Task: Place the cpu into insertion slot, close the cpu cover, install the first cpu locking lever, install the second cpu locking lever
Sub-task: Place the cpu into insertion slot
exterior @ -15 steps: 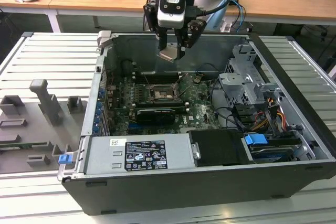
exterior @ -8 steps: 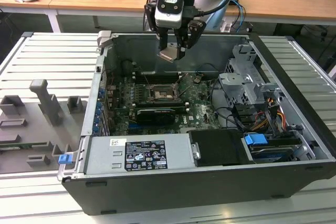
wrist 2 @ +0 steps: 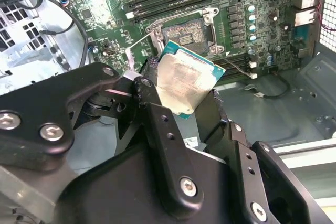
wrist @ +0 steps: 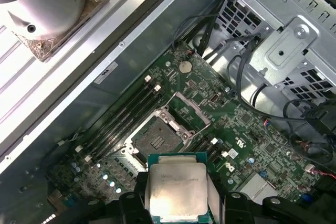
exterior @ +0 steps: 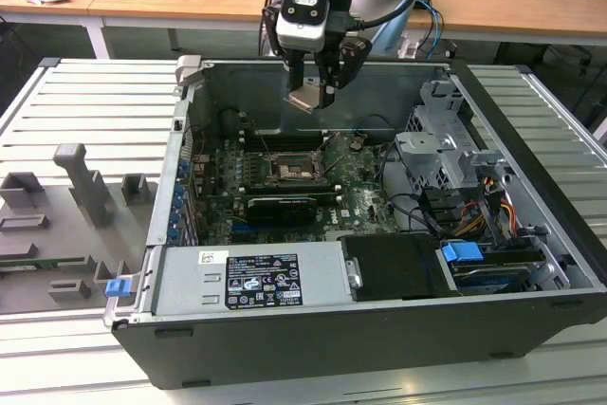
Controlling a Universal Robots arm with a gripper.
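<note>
In the exterior view the gripper hangs over the open case, clamped on the cpu. The chip sits tilted between the fingers, well above the board. The slot lies below, nearer the camera, and is bare.

In the second wrist view the fingers pinch the cpu by two opposite edges, with its pale metal top facing the camera. The gripper holds it at a slant rather than flat to the board. The slot shows beyond it, dark in the middle with a silvery rim.

In the first wrist view the cpu sits in the gripper, apart from the slot. The cover appears swung back beside the slot, though I cannot be sure.

The main risk, as I judge it, is a skewed landing. A chip that comes down tilted or off-centre could catch the rim or press unevenly on the contacts, and those would likely bend. The edge-only grip is another worry — a jolt could let the chip slide or drop onto the board. If the chip's corners do not match the slot's, it will not seat.
</note>
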